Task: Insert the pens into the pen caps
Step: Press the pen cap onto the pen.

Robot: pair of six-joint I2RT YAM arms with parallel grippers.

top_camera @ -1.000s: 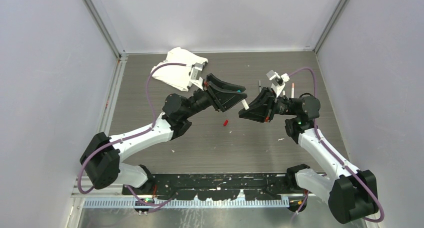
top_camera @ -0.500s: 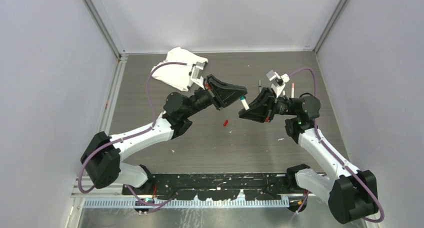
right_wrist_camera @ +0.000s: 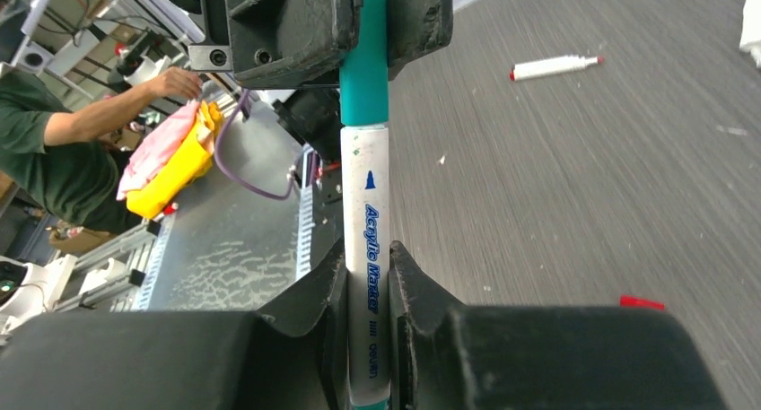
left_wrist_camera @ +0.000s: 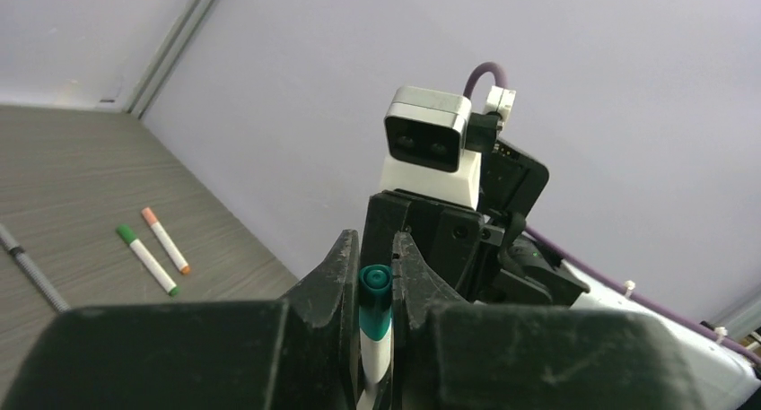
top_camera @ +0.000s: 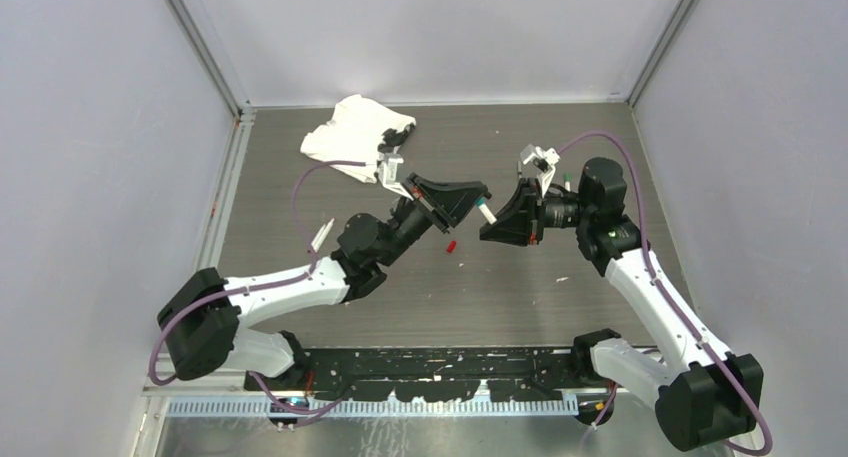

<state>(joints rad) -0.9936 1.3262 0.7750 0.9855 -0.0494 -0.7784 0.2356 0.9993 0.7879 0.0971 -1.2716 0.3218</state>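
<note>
Within the last second the left gripper [left_wrist_camera: 374, 280] and right gripper [right_wrist_camera: 368, 311] are re-angled, still clamped: the teal cap [right_wrist_camera: 363, 69] in the left is seated on the white pen [right_wrist_camera: 367, 231] held in mid-air by the right; capping is judged nearly done

Robotics lab: a grey-walled test enclosure [top_camera: 100, 127] and a cable-strewn metal bench [right_wrist_camera: 224, 239].

Pale lavender walls [top_camera: 90, 157] enclose a grey wood-grain counter [top_camera: 450, 142], aluminium posts [top_camera: 200, 45] rising at 11 and 1 o'clock; a white cloth [top_camera: 345, 132] lies crumpled at 11 o'clock.
</note>
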